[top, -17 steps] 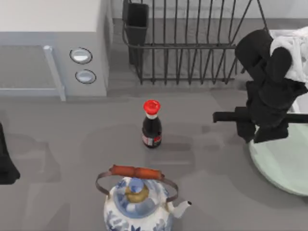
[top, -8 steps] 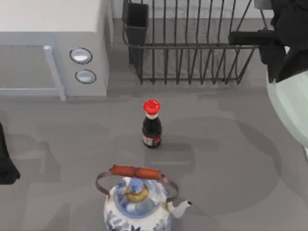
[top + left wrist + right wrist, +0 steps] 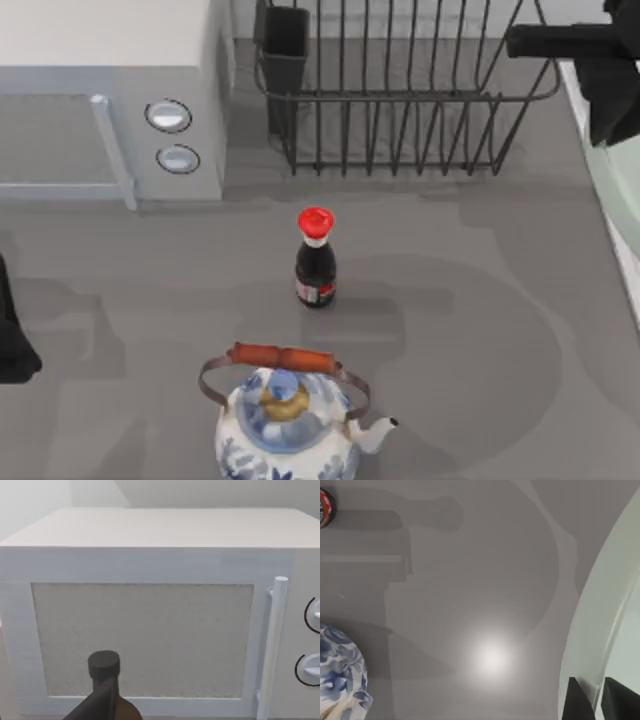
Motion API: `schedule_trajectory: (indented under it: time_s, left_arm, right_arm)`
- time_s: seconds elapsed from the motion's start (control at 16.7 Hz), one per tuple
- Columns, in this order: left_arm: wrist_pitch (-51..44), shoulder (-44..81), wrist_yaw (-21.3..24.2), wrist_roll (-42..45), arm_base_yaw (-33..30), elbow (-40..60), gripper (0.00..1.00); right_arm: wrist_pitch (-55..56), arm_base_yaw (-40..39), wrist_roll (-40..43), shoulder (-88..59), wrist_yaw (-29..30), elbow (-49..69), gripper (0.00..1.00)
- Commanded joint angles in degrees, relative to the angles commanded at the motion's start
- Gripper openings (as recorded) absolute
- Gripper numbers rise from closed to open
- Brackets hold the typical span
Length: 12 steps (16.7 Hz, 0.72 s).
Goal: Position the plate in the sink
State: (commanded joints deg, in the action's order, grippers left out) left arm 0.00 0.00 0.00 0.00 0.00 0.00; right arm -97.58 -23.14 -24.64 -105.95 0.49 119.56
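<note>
Nothing readable here, honestly. The sauce bottle (image 3: 316, 262) has a red-and-white label, but the lettering is too small to make out, and the microwave (image 3: 110, 95) knobs are unmarked.

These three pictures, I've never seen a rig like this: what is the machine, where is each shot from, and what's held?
It is a simulated pair of AgileX arms at a kitchen counter. One picture looks down from overhead; the others come from cameras on each wrist. On the counter stand a microwave, a wire dish rack, a soy sauce bottle and a blue-and-white kettle. The right end effector grips the rim of the pale green plate, held over the counter's right edge by the sink. The left end effector sits parked at the left edge, facing the microwave.
</note>
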Motion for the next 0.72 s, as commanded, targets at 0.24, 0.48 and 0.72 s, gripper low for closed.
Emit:
schedule_trajectory:
  time_s: [0.24,0.48,0.72]
  left_arm:
    - [0.0,0.0,0.0,0.0,0.0,0.0,1.0]
    - [0.0,0.0,0.0,0.0,0.0,0.0,1.0]
    - [0.0,0.0,0.0,0.0,0.0,0.0,1.0]
  right_arm:
    - [-0.2,1.1,1.4,-2.3,0.0,2.0,0.0]
    - [-1.5,7.6,7.8,-13.6,0.0,13.1,0.0]
    - [-2.6,16.6,16.7,-31.5,0.0,29.5,0.0]
